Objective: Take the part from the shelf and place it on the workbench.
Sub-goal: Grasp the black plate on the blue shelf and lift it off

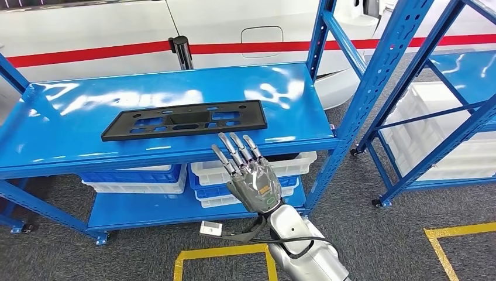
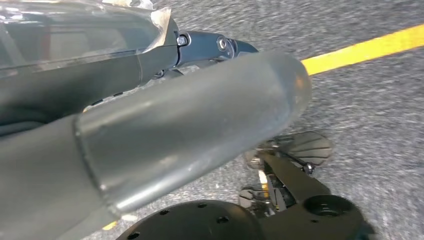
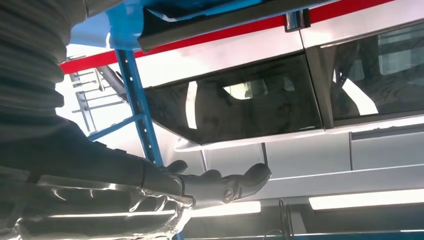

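Observation:
A long flat black plastic part (image 1: 185, 120) with cut-outs lies on the blue shelf's top board (image 1: 70, 134), near its front edge. My right hand (image 1: 248, 175) is raised in front of that edge, fingers straight and spread, fingertips just short of the part's right end, holding nothing. In the right wrist view the right hand's fingers (image 3: 220, 184) point up above the shelf's top board, and the part (image 3: 210, 20) shows edge-on. My left hand (image 2: 150, 130) hangs down over the grey floor, its fingers hidden behind the thick thumb.
White and blue bins (image 1: 251, 175) fill the lower shelf board. A second blue rack (image 1: 444, 117) with white bins stands to the right. A white car with a red barrier belt in front of it is behind the shelf. Yellow tape lines (image 1: 222, 254) mark the floor.

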